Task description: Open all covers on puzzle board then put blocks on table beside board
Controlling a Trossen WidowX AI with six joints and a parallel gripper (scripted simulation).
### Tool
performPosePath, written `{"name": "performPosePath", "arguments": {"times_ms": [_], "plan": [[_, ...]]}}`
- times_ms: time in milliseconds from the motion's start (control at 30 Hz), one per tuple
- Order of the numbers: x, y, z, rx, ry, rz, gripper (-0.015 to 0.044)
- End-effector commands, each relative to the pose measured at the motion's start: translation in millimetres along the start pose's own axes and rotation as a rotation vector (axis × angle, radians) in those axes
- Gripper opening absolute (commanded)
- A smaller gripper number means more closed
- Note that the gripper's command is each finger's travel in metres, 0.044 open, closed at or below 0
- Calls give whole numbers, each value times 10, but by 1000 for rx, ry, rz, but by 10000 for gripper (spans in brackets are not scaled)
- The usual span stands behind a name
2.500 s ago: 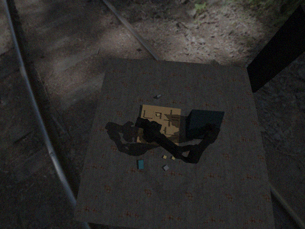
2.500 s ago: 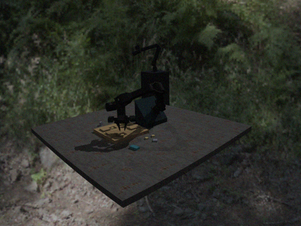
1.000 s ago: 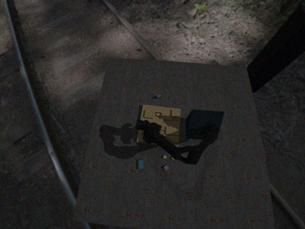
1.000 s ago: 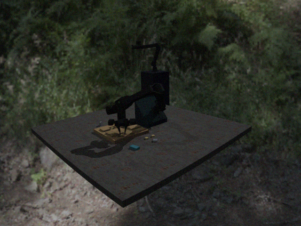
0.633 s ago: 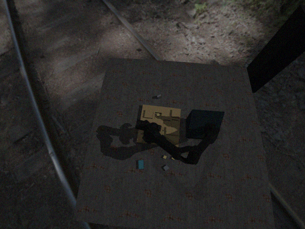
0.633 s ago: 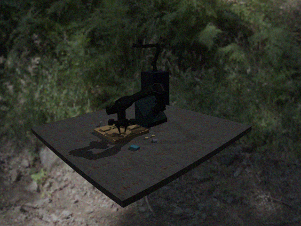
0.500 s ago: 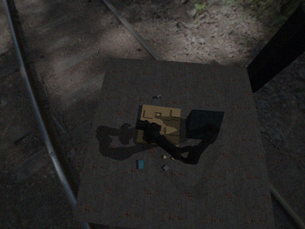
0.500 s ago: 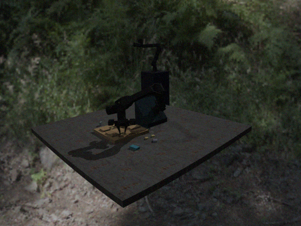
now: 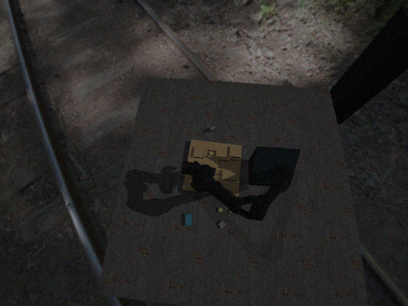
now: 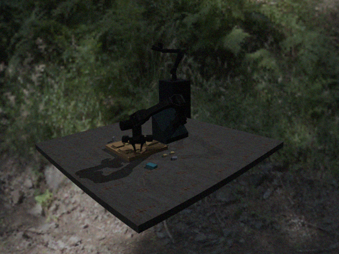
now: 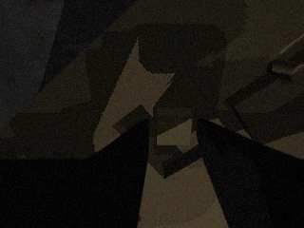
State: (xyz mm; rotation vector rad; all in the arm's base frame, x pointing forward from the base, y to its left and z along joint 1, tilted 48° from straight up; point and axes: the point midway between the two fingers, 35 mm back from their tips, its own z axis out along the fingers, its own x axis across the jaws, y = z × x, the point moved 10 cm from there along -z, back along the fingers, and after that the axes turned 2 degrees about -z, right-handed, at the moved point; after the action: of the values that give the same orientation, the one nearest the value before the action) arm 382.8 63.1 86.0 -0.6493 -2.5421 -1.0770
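Observation:
My gripper (image 10: 137, 151) (image 11: 172, 125) points down low over the tan puzzle board (image 9: 215, 145) (image 10: 130, 158) (image 11: 182, 206). Its fingers stand partly apart with nothing held. A pale square block (image 11: 175, 135) lies between and below the fingertips, in a dark-edged well. A raised cover (image 9: 198, 152) is at the board's far left corner in the top view. A small yellowish square (image 9: 211, 153) sits in an opening beside it; whether it is a block is unclear. The arm and shadow hide much of the board. A teal block (image 9: 188, 219) (image 10: 151, 165) rests on the table.
A grey block (image 9: 221, 224) (image 10: 174, 157) and two small yellow blocks, one (image 9: 219, 210) (image 10: 164, 155) and another (image 9: 230, 211) (image 10: 172, 152), lie beside the board. A small grey piece (image 9: 211, 129) lies past its opposite side. The dark arm base (image 9: 273, 164) (image 10: 167, 125) stands near the board.

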Motion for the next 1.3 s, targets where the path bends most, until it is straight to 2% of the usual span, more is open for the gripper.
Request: {"name": "performPosePath", "arguments": {"times_ms": [0,267,1267], "plan": [[-1,1,-4,0,-1,0,130],[-1,1,-4,0,-1,0,80],[-18,-7,-330,1,1,5,80]]}}
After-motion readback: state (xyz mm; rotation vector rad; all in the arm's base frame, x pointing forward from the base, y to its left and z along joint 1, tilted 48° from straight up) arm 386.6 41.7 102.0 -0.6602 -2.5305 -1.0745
